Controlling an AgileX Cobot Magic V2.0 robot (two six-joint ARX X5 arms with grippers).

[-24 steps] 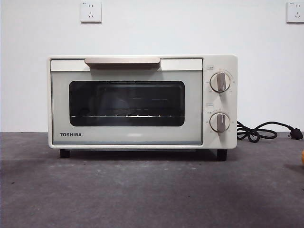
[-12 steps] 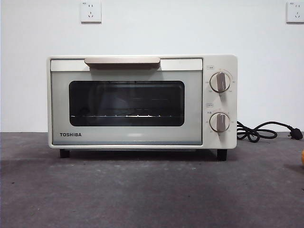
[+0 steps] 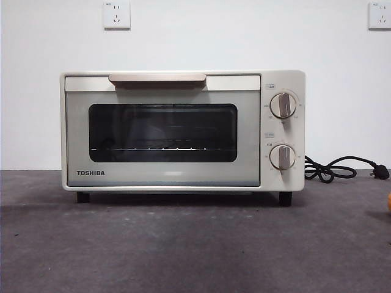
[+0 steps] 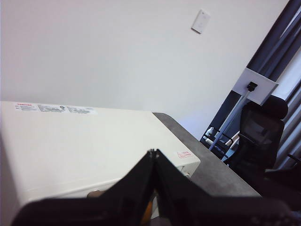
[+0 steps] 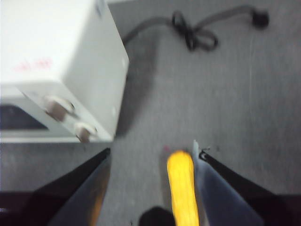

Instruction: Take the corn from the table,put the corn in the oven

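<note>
While the corn point(image 5: 182, 186) lies on the worktop point(image 5: 235, 108) beside the oven point(image 5: 51, 61), the right end effector point(image 5: 153, 157) hangs spread wide above it, needing to drop and squeeze; the left end effector point(image 4: 154, 155) waits clenched.

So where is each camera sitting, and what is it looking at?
Front view: low at table height, looking level at the oven door; none of the robot shows, only a sliver of the corn at the edge.
Left wrist view: on the left arm above the oven's top, facing the wall; the left claw shows, jaws shut.
Right wrist view: on the right arm, looking down at the table; the right claw is open above the corn.
Shared: the oven is in all three; front and right wrist views share the cord.
</note>
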